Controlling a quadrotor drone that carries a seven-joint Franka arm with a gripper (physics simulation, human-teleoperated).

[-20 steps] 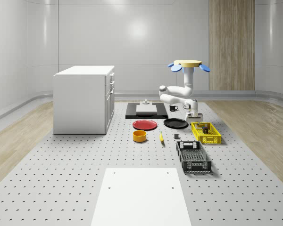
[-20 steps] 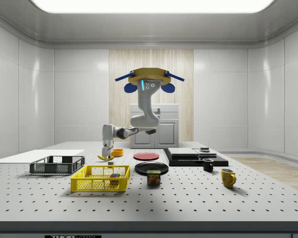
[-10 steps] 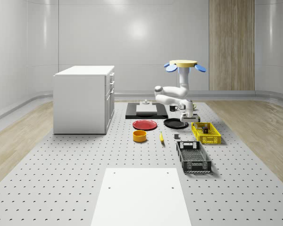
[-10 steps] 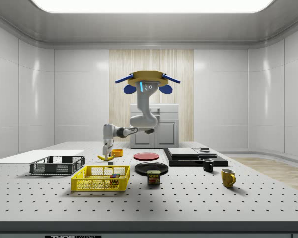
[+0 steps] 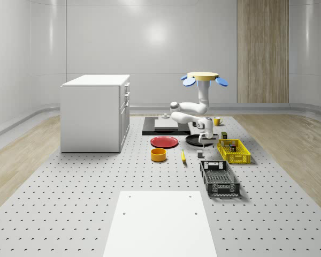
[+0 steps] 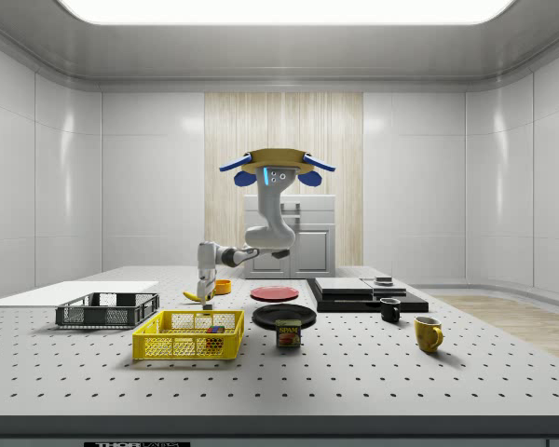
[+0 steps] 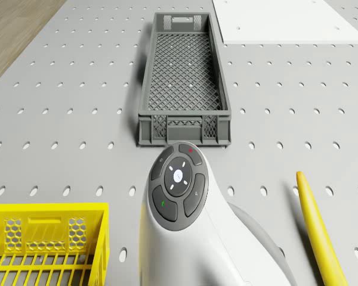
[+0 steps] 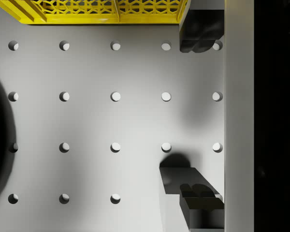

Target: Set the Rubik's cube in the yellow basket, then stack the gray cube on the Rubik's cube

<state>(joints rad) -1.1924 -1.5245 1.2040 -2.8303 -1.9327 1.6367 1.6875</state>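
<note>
The Rubik's cube (image 6: 214, 330) lies inside the yellow basket (image 5: 234, 152), (image 6: 188, 336), and shows as a dark block (image 5: 232, 146) in the whole-scene view. The small gray cube (image 5: 200, 155) sits on the table to the basket's left in that view. The drone (image 5: 203, 77) hovers above the black plate (image 5: 199, 140). Its arm reaches down, so my gripper (image 5: 205, 141) hangs low over the table between the plate and the gray cube. In the wrist view the gripper (image 8: 200, 116) is open, its fingers (image 8: 200, 31) wide apart, the lower one over the gray cube, with the basket's rim (image 8: 96, 12) beside them.
A black mesh crate (image 5: 219, 178) lies nearer the camera than the basket. A banana (image 5: 183, 156), orange bowl (image 5: 158, 155) and red plate (image 5: 165, 141) lie further left in the whole-scene view. A can (image 6: 289, 332), two mugs (image 6: 428, 332) and a white cabinet (image 5: 95, 112) also stand here.
The drone has moved toward the whole-scene view's left and sunk lower. My open gripper has gone from above the basket to the table beside the black plate.
</note>
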